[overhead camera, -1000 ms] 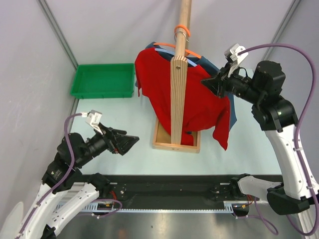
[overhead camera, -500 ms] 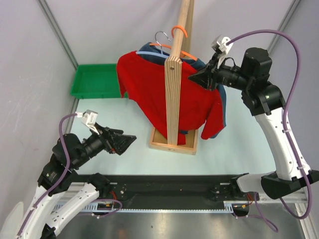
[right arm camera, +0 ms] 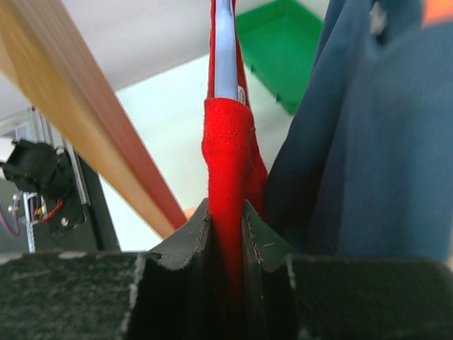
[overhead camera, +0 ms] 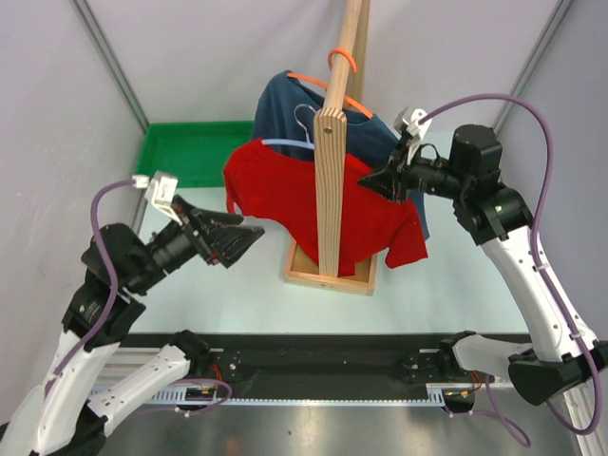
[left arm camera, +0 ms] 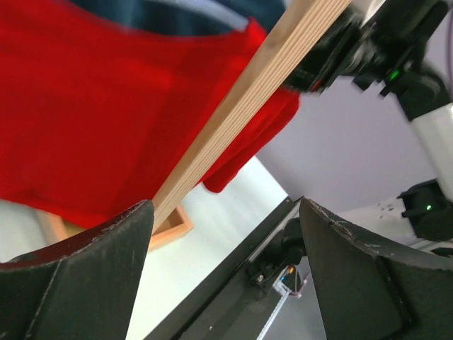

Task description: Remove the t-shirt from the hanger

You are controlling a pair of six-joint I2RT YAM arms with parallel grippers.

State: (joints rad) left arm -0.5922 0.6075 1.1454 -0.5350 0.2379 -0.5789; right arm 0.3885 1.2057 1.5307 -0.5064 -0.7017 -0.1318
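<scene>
Right end effector (right arm camera: pixel 226 212) clamps the red fabric t-shirt (overhead camera: pixel 285 190) at its shoulder, over the pale blue hanger (right arm camera: pixel 225 49); left end effector (overhead camera: pixel 249 237) hovers nearby, jaws spread wide.

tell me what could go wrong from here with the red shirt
1. The right gripper pinches the red t-shirt where the hanger arm sits inside, so a pull may drag the hanger along.
2. The blue t-shirt hangs against that fold and could snag.
3. The left gripper stands open, clear of the cloth, so nothing steadies it.
</scene>
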